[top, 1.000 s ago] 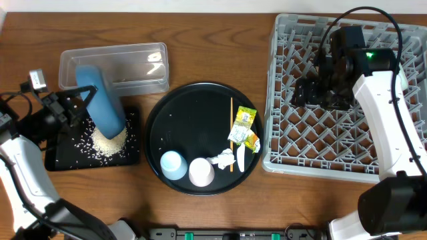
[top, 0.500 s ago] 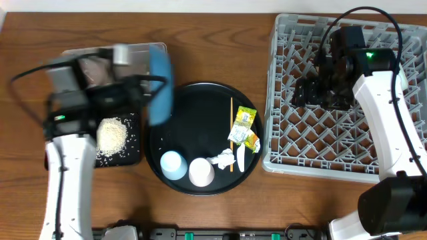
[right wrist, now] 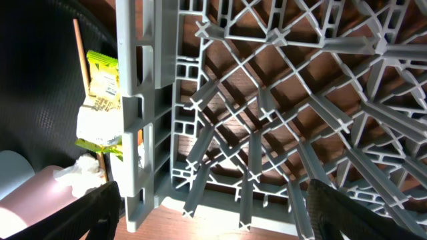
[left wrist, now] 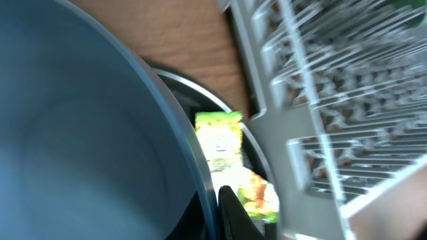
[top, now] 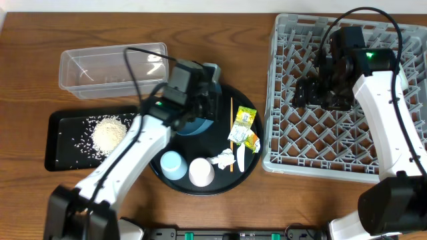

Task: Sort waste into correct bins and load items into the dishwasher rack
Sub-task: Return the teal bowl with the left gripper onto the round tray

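My left gripper (top: 204, 107) is shut on the rim of the large blue plate (top: 193, 125), held over the back of the round black tray (top: 157, 130). In the left wrist view the blue plate (left wrist: 87, 133) fills the left side, and its rim is pinched at the left gripper (left wrist: 213, 215). Yellow-green wrappers (top: 243, 121) (left wrist: 220, 139), a white scrap (top: 223, 159), a wooden stick (top: 231, 137), a pale blue cup (top: 172, 165) and a whitish cup (top: 201, 171) lie on that tray. Rice (top: 107, 133) is heaped in the shallow black tray (top: 60, 157). My right gripper (top: 319, 93) (right wrist: 220, 220) hangs open over the dishwasher rack (top: 347, 157).
The clear tub (top: 113, 67) stands at the back left, behind the shallow black tray. The rack's left wall (right wrist: 140, 100) runs right beside the round tray's wrappers (right wrist: 103, 83). Bare wood shows between the tub and the rack.
My left arm has swung right from the shallow black tray, past the tub, to the round tray with the blue plate. The rice stays heaped in the black tray. The right arm is still.
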`<state>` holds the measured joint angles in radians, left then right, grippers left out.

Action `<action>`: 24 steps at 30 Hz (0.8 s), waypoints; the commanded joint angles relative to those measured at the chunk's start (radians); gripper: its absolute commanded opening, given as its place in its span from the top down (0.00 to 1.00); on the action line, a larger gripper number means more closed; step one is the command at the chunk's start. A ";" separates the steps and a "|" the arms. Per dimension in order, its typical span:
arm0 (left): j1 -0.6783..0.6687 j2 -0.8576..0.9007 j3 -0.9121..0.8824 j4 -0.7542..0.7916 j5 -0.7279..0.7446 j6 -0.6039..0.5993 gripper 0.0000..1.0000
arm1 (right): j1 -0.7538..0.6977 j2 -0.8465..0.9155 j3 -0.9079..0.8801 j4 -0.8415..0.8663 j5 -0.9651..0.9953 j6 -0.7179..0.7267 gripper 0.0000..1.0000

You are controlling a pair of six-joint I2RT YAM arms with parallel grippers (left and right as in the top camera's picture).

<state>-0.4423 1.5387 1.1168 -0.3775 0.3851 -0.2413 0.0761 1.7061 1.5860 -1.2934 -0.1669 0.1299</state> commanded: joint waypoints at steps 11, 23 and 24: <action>-0.047 0.058 0.016 0.012 -0.083 -0.005 0.67 | -0.003 -0.006 0.003 0.000 0.003 0.011 0.13; 0.121 -0.195 0.016 -0.213 -0.085 -0.004 0.43 | 0.064 -0.006 0.006 0.198 -0.124 -0.060 0.15; 0.156 -0.220 0.016 -0.253 -0.085 -0.004 0.41 | 0.085 -0.006 0.005 0.224 -0.129 -0.066 0.15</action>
<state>-0.3626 1.3941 1.1172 -0.5774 0.3088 -0.2497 0.1097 1.7061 1.5860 -1.0954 -0.2241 0.1001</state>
